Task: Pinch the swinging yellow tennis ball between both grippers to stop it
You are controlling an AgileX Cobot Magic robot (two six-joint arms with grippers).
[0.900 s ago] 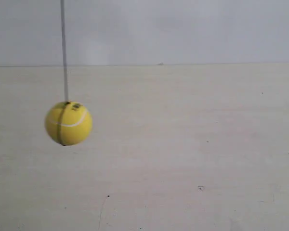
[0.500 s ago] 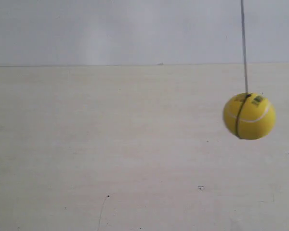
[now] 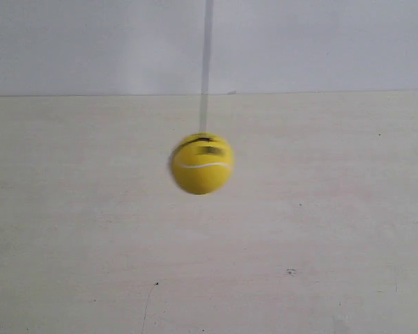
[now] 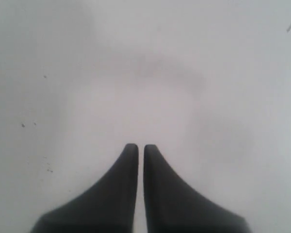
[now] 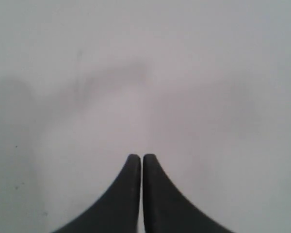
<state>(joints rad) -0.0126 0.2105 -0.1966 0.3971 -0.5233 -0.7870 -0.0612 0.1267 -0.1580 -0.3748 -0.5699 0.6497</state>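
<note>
I see the pale bench [image 3: 320, 229] filling the lower part of the exterior view. My left pincer [image 4: 141, 148] has its two black fingers drawn together with only a sliver between them, gripping nothing; the right pincer [image 5: 141, 158] is likewise closed on nothing (both over a plain pale surface). The yellow tennis ball [image 3: 203, 164] hangs blurred on its thin string [image 3: 206, 62]; no view shows it with either pincer, so I cannot place it against them.

Plain robot-testing space, likely a lab: a pale, scuffed tabletop [image 3: 299, 243] meets a blank grey-white wall [image 3: 320, 42] at the far side.
</note>
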